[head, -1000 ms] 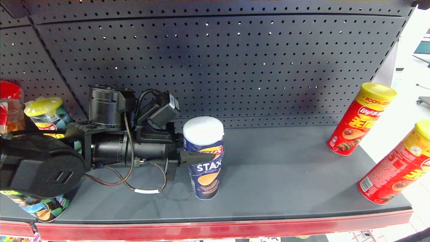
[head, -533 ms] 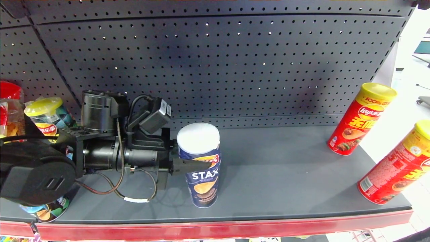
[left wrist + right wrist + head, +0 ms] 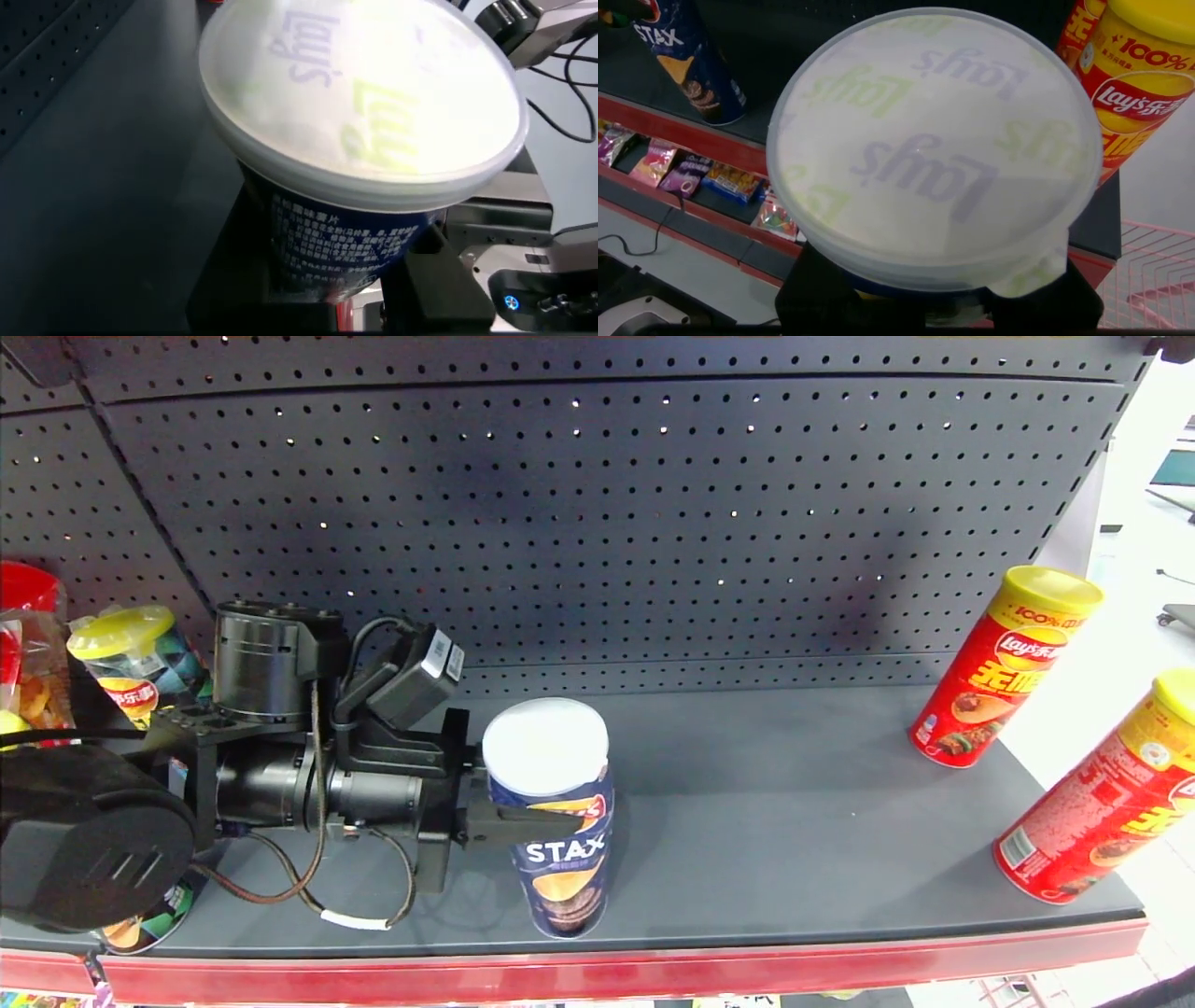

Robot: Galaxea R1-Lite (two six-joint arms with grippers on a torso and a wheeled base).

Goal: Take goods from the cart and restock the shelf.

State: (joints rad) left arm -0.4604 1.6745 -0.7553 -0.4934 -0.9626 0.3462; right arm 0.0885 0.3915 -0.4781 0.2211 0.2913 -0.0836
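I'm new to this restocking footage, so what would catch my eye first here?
The left hand clamped round a blue chip can with a white lid, upright near the front edge of the dark shelf. Two red cans with yellow lids stand at the shelf's right end. The right hand holds another pale-lidded can in front of the shelf.

1. The navy can (image 3: 560, 859) is dark blue with white lettering, golden crisp pictures and a frosted white lid.
2. The left pincer (image 3: 546, 810) clamped on it is matt black.
3. The second can (image 3: 934, 177) has a translucent white lid with pale green and grey lettering.
4. The rear red can (image 3: 1004, 667) and the front red can (image 3: 1092, 803) both have yellow lids and yellow lettering.
5. The shelf (image 3: 766, 821) is dark grey with a red front edge.
6. The pegboard (image 3: 607, 523) is dark grey, dotted with even rows of small holes.
7. The tub (image 3: 131, 644) has a yellow-green lid.
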